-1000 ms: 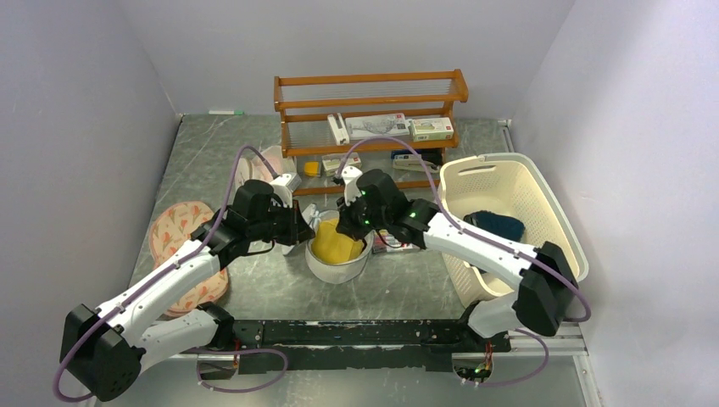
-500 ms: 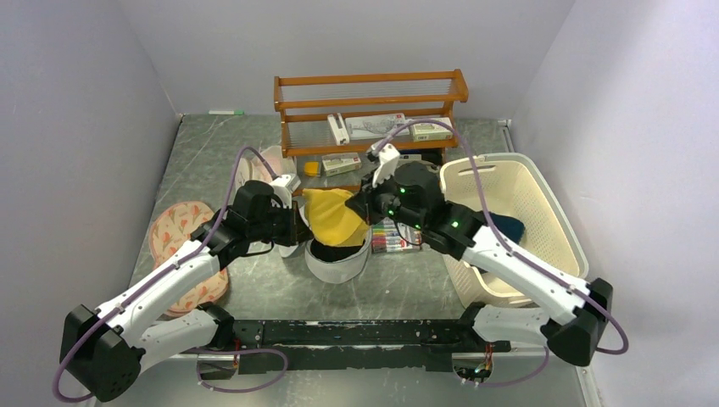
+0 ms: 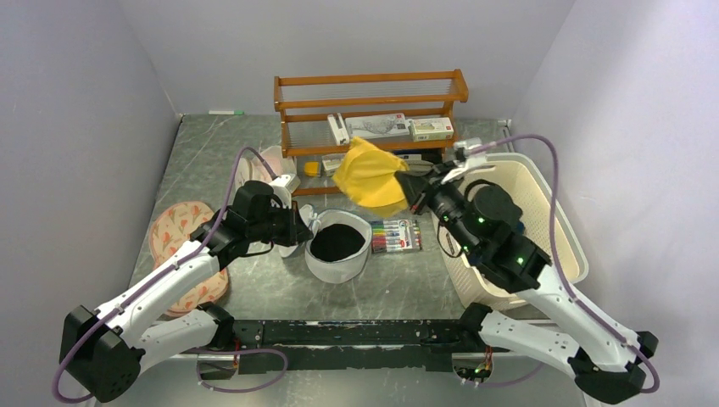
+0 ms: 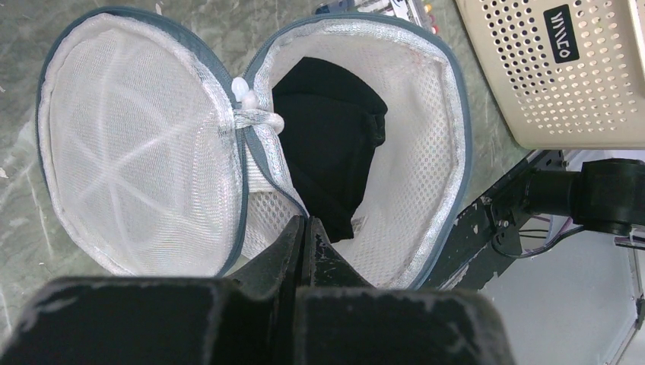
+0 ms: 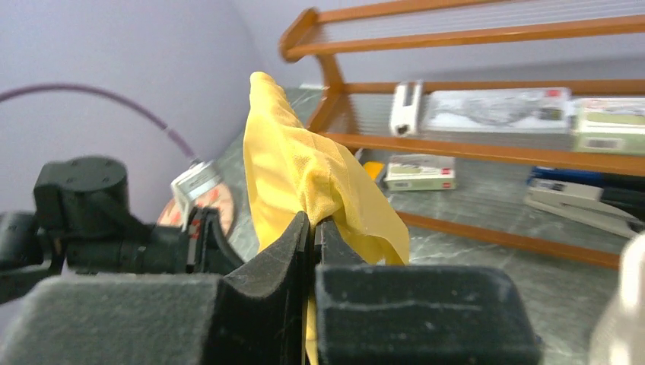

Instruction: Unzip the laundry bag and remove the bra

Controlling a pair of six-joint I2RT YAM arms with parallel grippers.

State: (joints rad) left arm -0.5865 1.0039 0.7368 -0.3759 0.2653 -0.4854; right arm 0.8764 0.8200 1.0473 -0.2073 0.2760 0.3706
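R claw (image 5: 312, 220) clamps bra (image 3: 369, 174) aloft | L claw (image 4: 303, 223) pinches laundry bag (image 4: 137, 175) | wrist cam: black cloth (image 4: 331, 148) inside

The bag (image 4: 137, 152) is white open mesh with a smooth grey-blue cloth rim, and the bra (image 5: 304, 175) is soft matt yellow cloth with a fine knit texture. The basket (image 4: 548, 84) is matt cream perforated plastic, the rack (image 3: 370, 81) glossy varnished wood, the table (image 3: 212, 161) grey marbled with a faint sheen.
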